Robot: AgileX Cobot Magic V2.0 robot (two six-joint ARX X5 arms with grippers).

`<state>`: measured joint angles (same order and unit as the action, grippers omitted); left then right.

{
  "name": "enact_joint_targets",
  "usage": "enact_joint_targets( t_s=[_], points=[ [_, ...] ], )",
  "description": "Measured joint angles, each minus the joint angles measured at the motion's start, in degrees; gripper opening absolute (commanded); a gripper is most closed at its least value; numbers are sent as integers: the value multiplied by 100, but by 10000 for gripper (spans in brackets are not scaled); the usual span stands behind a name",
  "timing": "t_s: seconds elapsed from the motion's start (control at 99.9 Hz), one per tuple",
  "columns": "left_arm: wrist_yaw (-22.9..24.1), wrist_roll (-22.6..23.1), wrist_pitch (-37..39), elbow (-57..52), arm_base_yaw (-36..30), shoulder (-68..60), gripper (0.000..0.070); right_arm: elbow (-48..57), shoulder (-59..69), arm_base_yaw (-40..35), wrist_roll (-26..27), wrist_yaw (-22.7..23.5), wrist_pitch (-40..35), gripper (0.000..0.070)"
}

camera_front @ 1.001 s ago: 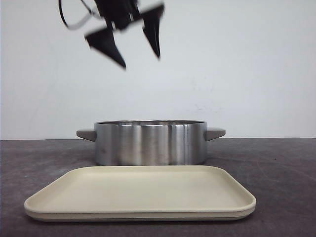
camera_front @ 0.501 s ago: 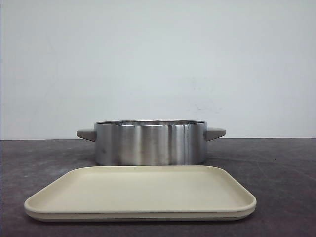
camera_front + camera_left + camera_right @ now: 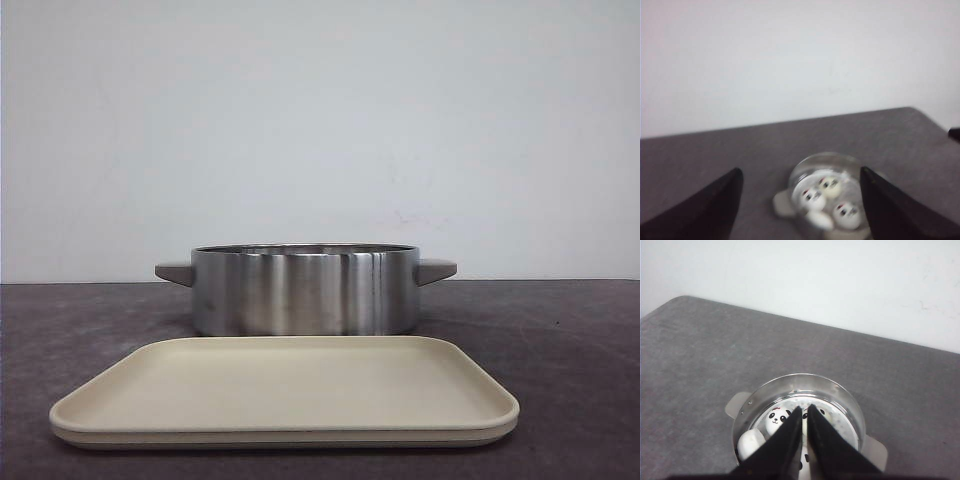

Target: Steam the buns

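1. Both end effectors are hanging high above the desk and holding nothing: the left end effector (image 3: 800,210) is standing wide open, its two dark fingers (image 3: 705,207) framing the pot from above, while the right end effector (image 3: 804,440) is showing its fingers pressed almost together with only a thin slit between them. Neither is appearing in the front view.
2. Spreading beneath everything is the dark grey desk (image 3: 570,330), running back to a plain white wall.
3. Lying nearest the robot on the desk is a cream tray (image 3: 285,385), carrying nothing at present.
4. Sitting just behind the tray is a round steel pot (image 3: 305,290) with two stubby side handles and no lid on it.
5. Resting inside the pot on a perforated plate are the buns (image 3: 777,417), white domes with black panda faces; the left wrist view is showing about four, blurred, bunched toward one side.
6. Judging by their glossy, rounded look, the buns are probably going to handle as light, soft and somewhat slippery, so squeezing hard would likely be denting them; taking hold low across the widest part of a dome, with fingers opened wide first, is seeming safest.
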<state>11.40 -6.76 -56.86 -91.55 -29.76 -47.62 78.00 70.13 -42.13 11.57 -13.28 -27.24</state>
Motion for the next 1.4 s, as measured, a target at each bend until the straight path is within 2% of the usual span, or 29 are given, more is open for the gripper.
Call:
enact_joint_targets(
  t_s=[0.07,0.1,0.25,0.29,0.541,1.401],
  points=[
    [72,-9,15,455,0,382,408,-289,0,-57,-116,157,345,9],
    [72,-24,42,625,0,531,371,-407,2,-79,-166,236,481,9],
    [76,-186,249,1244,0,1086,45,-850,2,-212,-369,426,852,9],
    [79,-223,247,1338,0,1165,0,-914,2,-256,-389,428,868,9],
    [79,-308,334,1508,0,1226,0,-951,2,-511,-540,474,852,9],
    [79,-313,330,1508,0,1228,0,-949,-144,-527,-577,457,933,9]
  ],
)
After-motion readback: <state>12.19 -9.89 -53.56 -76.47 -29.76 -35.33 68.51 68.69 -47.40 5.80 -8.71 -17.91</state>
